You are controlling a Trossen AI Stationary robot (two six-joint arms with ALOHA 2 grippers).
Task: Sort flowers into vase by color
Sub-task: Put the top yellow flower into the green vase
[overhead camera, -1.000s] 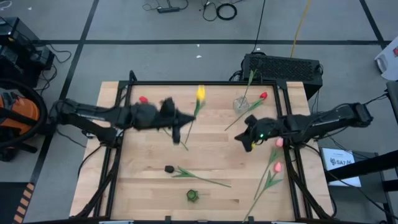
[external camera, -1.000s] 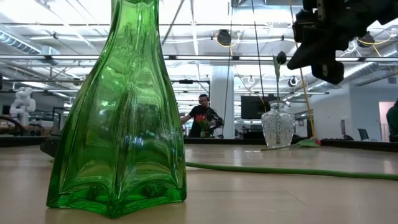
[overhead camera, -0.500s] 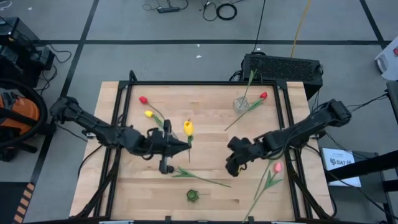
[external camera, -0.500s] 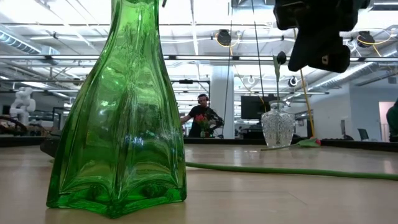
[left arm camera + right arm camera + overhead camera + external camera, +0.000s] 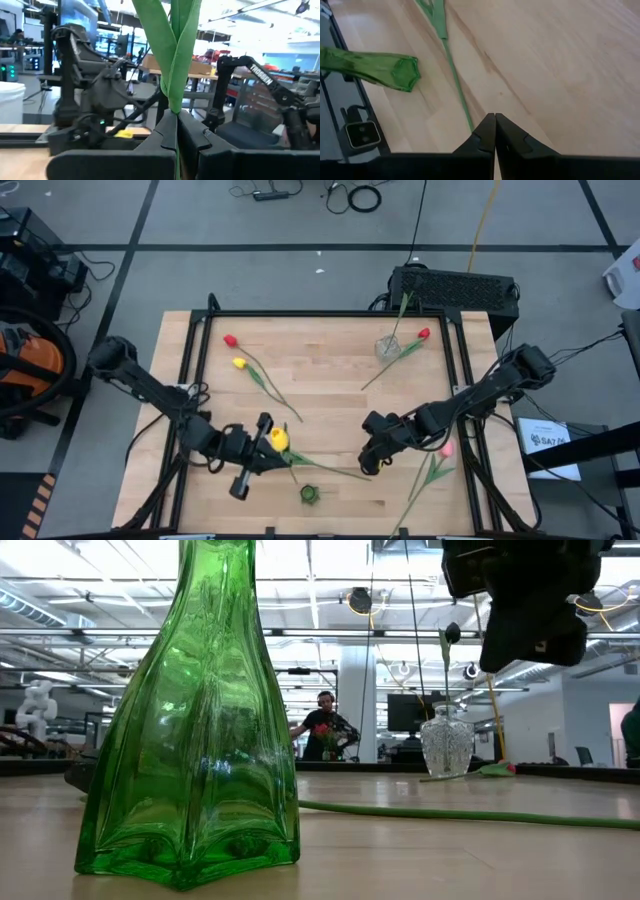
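Observation:
My left gripper (image 5: pixel 265 452) (image 5: pixel 175 117) is near the table's near edge, shut on a yellow tulip whose head (image 5: pixel 278 440) shows just beside the fingers. The green vase (image 5: pixel 310 494) (image 5: pixel 190 720) (image 5: pixel 390 70) stands close by, nearer the edge. My right gripper (image 5: pixel 370 463) (image 5: pixel 494 116) is shut, hovering beside the bare end of a tulip stem (image 5: pixel 335 470) (image 5: pixel 456 85) lying flat on the table. That tulip's head is hidden under the left gripper. The clear vase (image 5: pixel 388 347) (image 5: pixel 447 740) holds a black-headed tulip (image 5: pixel 452 633). My left gripper pinches the yellow tulip between its two fingers on the stem, just where the long green leaves (image 5: pixel 172 102) begin. The leaves fan out beyond the fingertips and the stem runs back between the fingers. The flower is lifted clear of the table.
A red tulip (image 5: pixel 229 340) and a yellow tulip (image 5: pixel 240 364) lie at the far left, a red one (image 5: pixel 424 334) lies by the clear vase, and pink tulips (image 5: pixel 445 448) lie at the right edge. A person stands in the room far behind the table.
My left gripper has carried the yellow tulip from the table's far middle toward the near edge and a little left, ending beside the green vase; the flower has turned with it. My right gripper has moved toward the near edge and left, to the end of the lying stem.

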